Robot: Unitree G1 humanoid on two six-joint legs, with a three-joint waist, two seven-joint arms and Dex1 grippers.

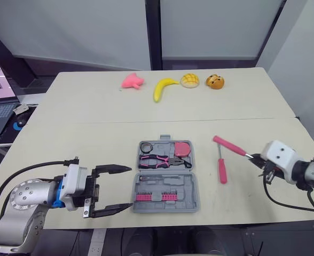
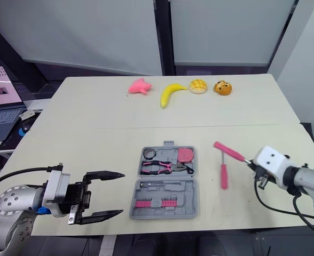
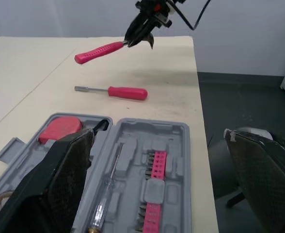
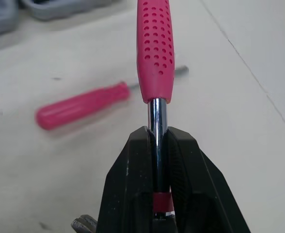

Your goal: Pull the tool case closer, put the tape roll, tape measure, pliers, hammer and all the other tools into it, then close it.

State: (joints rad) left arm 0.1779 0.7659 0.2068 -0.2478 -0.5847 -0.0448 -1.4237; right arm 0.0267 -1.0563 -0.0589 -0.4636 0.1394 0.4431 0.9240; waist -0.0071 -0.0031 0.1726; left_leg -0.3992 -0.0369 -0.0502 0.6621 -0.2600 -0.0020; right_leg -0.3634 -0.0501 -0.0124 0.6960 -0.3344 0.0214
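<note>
I saw the right claw (image 4: 157, 138) clamped tight on the chrome shaft of the hammer (image 1: 229, 145), whose pink handle stuck out ahead of the fingertips, raised off the table (image 1: 93, 106). A pink screwdriver (image 1: 221, 169) lay flat just beside that handle, between the claw and the open tool case (image 1: 195, 188). The left claw (image 1: 130, 187) stood spread wide and empty, with the case just beyond its fingertips. The pliers (image 1: 159, 160), tape roll (image 1: 146, 146) and tape measure (image 1: 182, 148) sat in the case's farther half.
</note>
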